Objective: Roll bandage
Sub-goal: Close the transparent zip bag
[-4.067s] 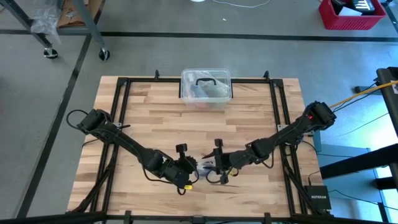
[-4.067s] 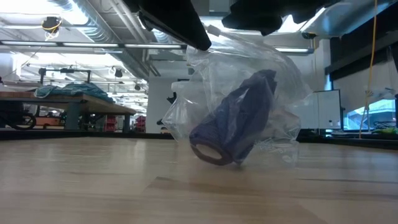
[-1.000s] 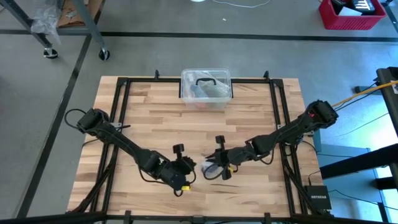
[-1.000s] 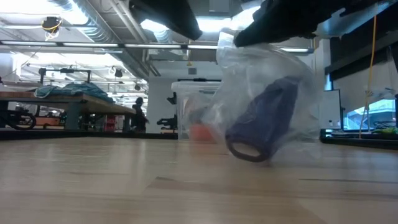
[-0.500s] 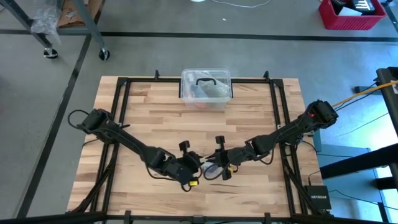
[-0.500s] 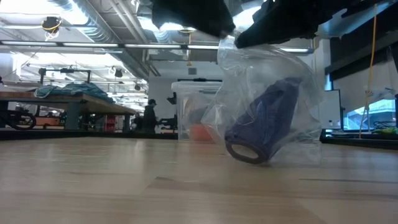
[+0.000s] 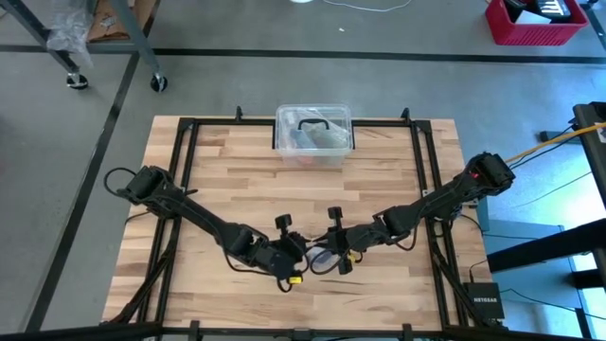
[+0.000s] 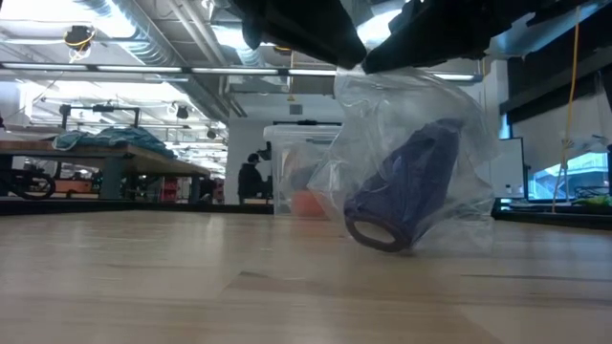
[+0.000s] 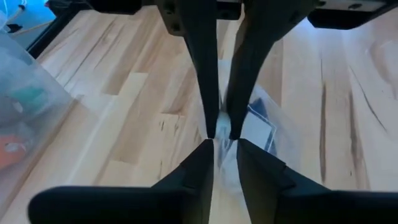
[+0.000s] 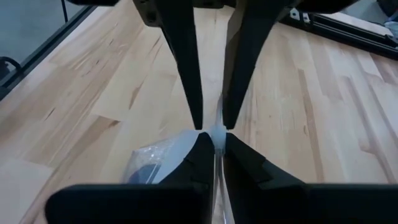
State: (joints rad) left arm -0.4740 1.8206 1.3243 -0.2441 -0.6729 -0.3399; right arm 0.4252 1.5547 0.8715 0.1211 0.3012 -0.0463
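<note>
The bandage point(image 8: 402, 186), a dark navy-purple bundle with a loop of fabric at its lower end, sits inside a crinkled clear plastic wrapper point(image 8: 411, 143) whose bottom rests on the wooden table point(image 7: 237, 180) near its front edge. The wrapper hangs from the right gripper point(image 10: 212, 135), which is pinching a fold of the clear film at its top between its two dark fingertips, so the bandage lies just below that pincer and slightly to one side of it. The left gripper point(image 9: 221, 134) is right beside the right one, tip to tip across the wrapper's upper edge; its fingers point(image 9: 205, 93) stand almost together with a bit of the clear film between the tips, pinching it too. In the high view the two arms meet over the front middle of the table, the wrapper point(image 7: 322, 257) between their tips. Well away from both pincers, at the far edge of the table, stands a clear plastic box point(image 7: 314, 135) with a black handle.
</note>
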